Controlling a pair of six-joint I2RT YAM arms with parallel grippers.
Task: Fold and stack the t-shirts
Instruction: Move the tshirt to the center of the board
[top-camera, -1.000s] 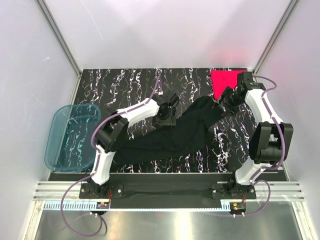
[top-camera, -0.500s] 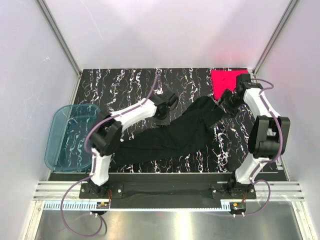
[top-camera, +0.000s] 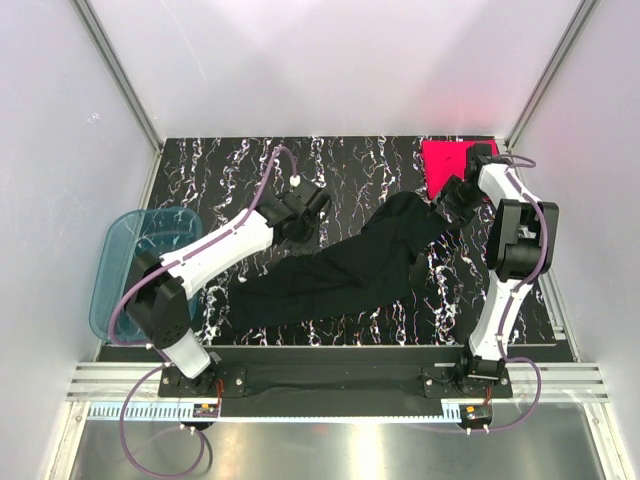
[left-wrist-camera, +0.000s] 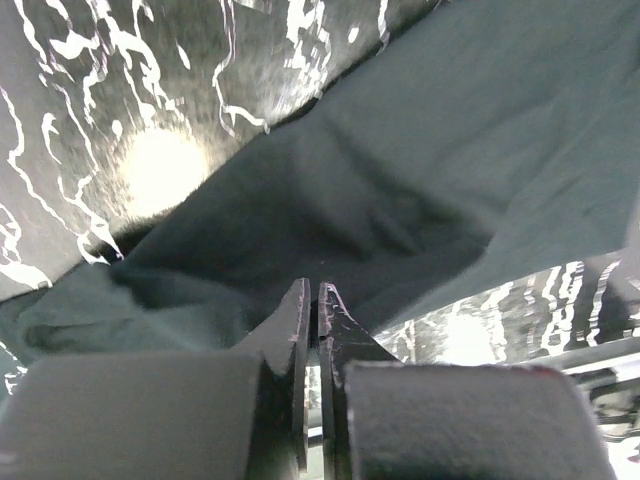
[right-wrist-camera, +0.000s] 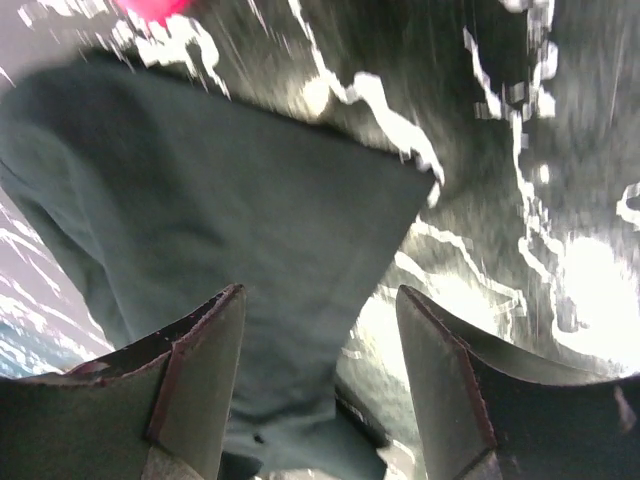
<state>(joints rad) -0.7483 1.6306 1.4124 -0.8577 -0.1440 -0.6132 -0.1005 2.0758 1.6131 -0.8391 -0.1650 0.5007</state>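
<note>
The black shirt (left-wrist-camera: 420, 170) lies under the left hand (left-wrist-camera: 312, 290), pinched shut, and the open right hand (right-wrist-camera: 320, 295).

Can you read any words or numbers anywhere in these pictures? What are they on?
No text can be read anywhere.
The black shirt, the pink shirt and the blue tub show no print.
The pale strip along the front rail has tiny marks, too small to read.
</note>
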